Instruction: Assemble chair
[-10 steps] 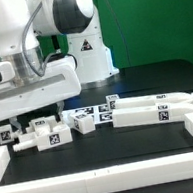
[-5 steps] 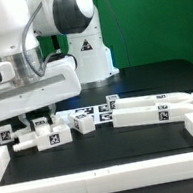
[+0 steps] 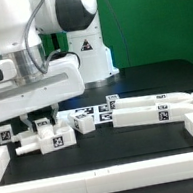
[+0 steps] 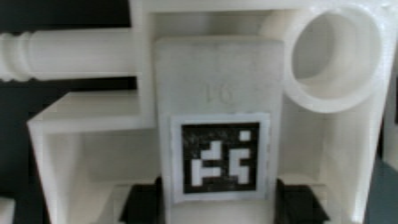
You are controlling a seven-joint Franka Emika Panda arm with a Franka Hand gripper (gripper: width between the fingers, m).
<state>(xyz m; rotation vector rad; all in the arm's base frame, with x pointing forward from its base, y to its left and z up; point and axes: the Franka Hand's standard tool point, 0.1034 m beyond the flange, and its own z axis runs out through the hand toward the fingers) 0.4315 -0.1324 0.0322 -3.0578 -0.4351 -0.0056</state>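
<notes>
You see the tool low over the tagged chair block at the exterior view's left on the desk, reaching down both sides of it, and it now clamps the block.

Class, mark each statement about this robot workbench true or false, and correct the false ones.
1. The claw is low over chair parts at the exterior view's left. True.
2. The backdrop is red. False: it is green.
3. The white block in the wrist view bears no tag. False: it bears a black-and-white square tag.
4. Long chair pieces lie at the exterior view's right. True.
5. A white border rail lies nearest the exterior camera. True.
</notes>
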